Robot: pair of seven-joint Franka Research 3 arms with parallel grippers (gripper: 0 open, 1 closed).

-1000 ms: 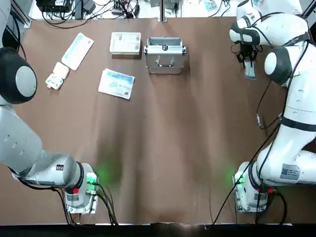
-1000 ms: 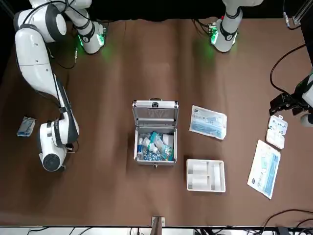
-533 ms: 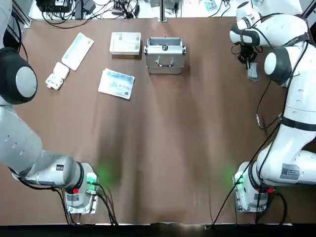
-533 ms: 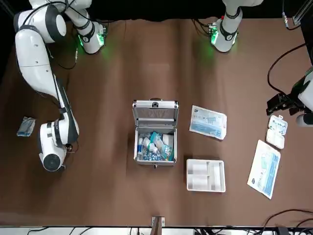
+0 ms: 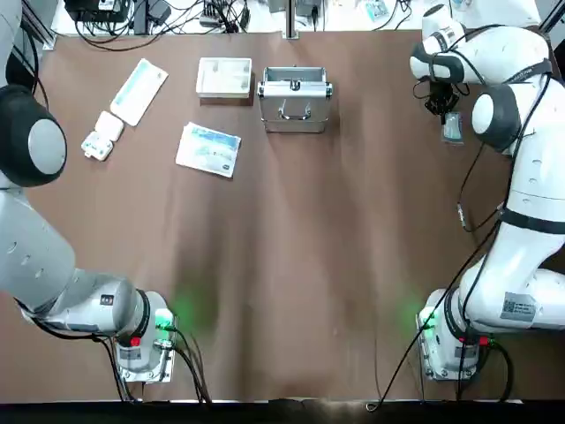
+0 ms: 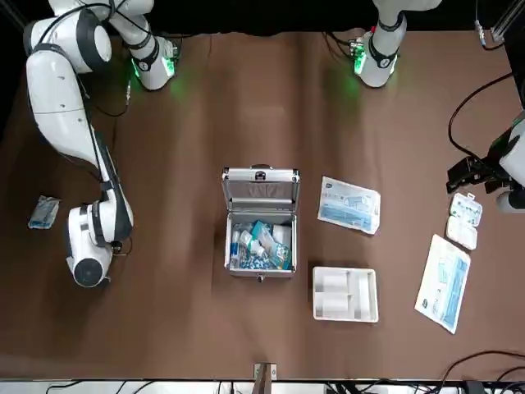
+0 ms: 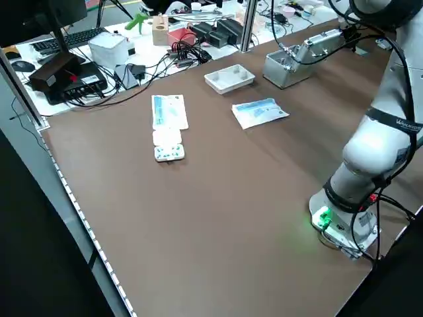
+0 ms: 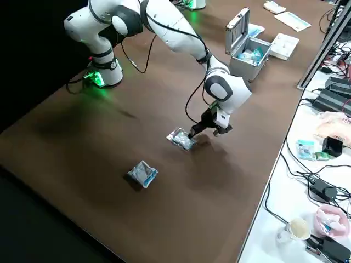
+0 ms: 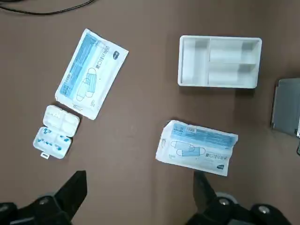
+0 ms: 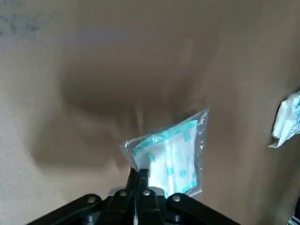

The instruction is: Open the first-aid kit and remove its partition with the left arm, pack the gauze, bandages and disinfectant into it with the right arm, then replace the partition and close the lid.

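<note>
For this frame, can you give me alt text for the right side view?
The right gripper is shut on a clear gauze packet low over the brown table. A second packet lies nearer; the open first-aid kit sits far behind.

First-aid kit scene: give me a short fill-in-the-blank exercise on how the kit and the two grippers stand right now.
1. The lid of the first-aid kit stands ___.
2. The white partition lies beside the kit on the ___.
3. The right gripper is ___ on the corner of a clear packet.
4. The left gripper, above the printed packs, is ___.

Missing words: open; table; shut; open.
</note>
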